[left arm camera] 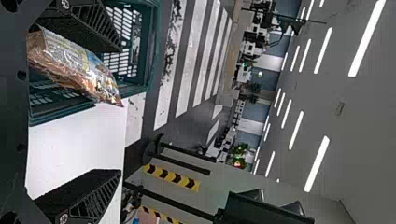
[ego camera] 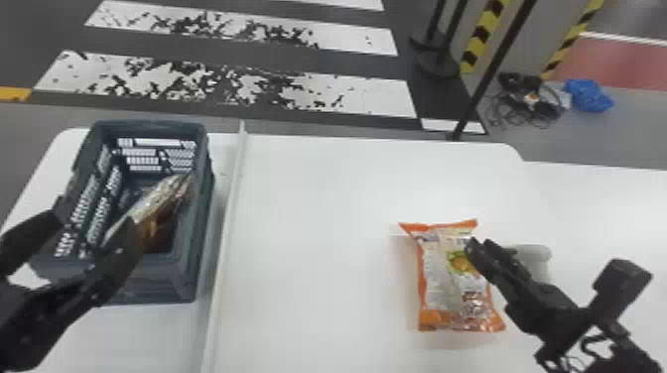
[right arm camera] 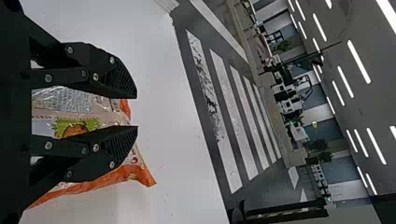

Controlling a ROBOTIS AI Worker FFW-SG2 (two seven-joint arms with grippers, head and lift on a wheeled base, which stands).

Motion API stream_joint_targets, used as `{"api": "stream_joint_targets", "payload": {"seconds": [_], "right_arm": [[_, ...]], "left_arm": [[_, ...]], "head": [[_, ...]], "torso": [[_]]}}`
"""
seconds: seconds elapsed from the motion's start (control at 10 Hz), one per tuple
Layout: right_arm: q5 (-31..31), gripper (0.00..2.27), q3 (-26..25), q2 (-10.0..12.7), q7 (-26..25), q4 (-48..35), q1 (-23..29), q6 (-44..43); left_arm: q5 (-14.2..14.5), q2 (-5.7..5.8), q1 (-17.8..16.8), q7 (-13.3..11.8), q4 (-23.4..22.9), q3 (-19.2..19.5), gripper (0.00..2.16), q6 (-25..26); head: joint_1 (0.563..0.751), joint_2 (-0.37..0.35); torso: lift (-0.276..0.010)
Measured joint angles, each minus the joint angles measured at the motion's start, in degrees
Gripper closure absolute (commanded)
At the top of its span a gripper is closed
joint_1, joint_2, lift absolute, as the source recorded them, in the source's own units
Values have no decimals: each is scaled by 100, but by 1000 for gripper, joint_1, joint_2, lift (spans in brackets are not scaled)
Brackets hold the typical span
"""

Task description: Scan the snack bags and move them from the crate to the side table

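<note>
My left gripper (ego camera: 94, 218) reaches over the near part of the grey-blue crate (ego camera: 191, 268), fingers wide apart. Inside the crate a shiny silver and brown snack bag (ego camera: 161, 201) leans beside one finger. In the left wrist view, my left gripper (left arm camera: 120, 111) is open, and the snack bag (left arm camera: 77, 67) lies close to one finger; contact cannot be told. An orange and white snack bag (ego camera: 441, 278) lies flat on the white table. At its right side is my right gripper (ego camera: 471, 245). In the right wrist view, my right gripper (right arm camera: 136, 112) has a gap between its fingertips, over the orange bag (right arm camera: 135, 170).
A raised white strip (ego camera: 228, 218) runs along the table just right of the crate. A light grey rounded object (ego camera: 538, 258) sits behind the right gripper. Beyond the table's far edge, a black post (ego camera: 476, 99) rises near cables (ego camera: 528, 101) on the floor.
</note>
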Motion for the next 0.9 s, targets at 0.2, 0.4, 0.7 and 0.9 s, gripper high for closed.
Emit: {"api": "stream_joint_targets", "payload": {"seconds": [0.2, 0.4, 0.7, 0.9], "right_arm": [[-28, 53, -525, -90, 283, -303, 100, 545], [-16, 63, -869, -277, 343, -241, 169, 821], [201, 73, -958, -659, 450, 411, 190, 517], [409, 80, -788, -988, 478, 1037, 49, 102]], "left_arm": [[-112, 1, -8, 23, -7, -72, 73, -89], [-154, 16, 17, 1, -39, -158, 73, -196], [-422, 59, -16, 42, -72, -279, 73, -246], [-507, 74, -38, 47, -24, -322, 73, -247]], "head": [[695, -211], [695, -284], [695, -350], [695, -350]], "torso": [[-87], [-87], [-87], [-87]]}}
